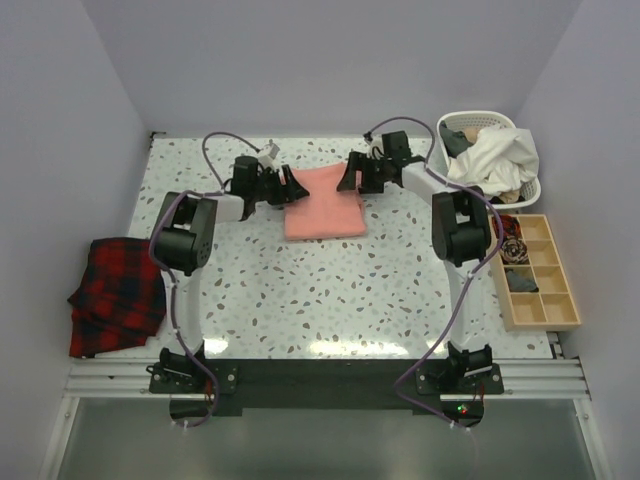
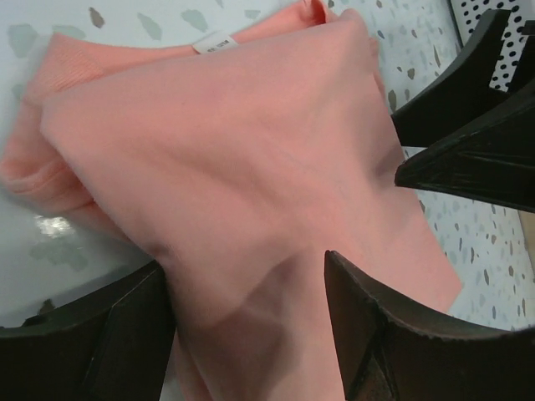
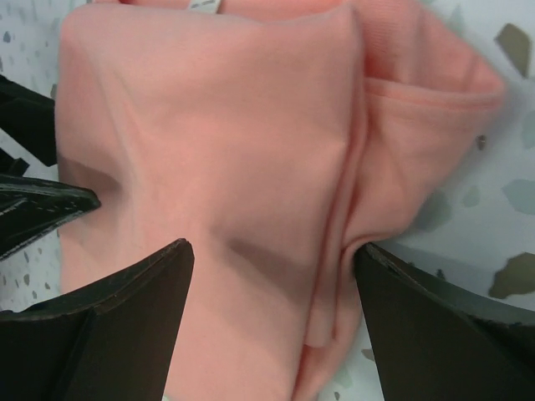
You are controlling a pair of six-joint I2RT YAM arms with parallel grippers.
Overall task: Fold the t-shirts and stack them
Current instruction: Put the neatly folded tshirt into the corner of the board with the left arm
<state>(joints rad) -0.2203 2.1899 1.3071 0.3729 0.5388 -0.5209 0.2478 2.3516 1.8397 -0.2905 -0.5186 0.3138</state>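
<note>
- Far left, at the counter's 9 o'clock edge: a red-and-black plaid cloth in a crumpled heap, well apart from everything I'm working on.
- My left tool is down at the 10 o'clock corner of the salmon-pink t-shirt. The jaws stand partly open.
- Up close from the left wrist, my left tool straddles the t-shirt. Pink fabric bulges up between the two dark fingers and nothing is pinched.
- A small white label peeks out at the shirt's far edge, around 11 o'clock in that view.
- The t-shirt itself sits in the counter's 12 o'clock half, about midway across. It lies flat, folded into a rough rectangle, with layered edges showing.
- My right tool is at the shirt's 1 o'clock corner, facing the left one across the cloth, and it's spread open too.
- From the right wrist, my right tool has the t-shirt between its fingers. A folded hem edge runs off toward 2 o'clock, and the fabric isn't clamped.
- At 2 o'clock off the counter is a white basket, heaped with white and darker clothes.
- Just below it, at 3 o'clock, is a wooden tray split into compartments, with small items in a few that are too tiny to name.
</note>
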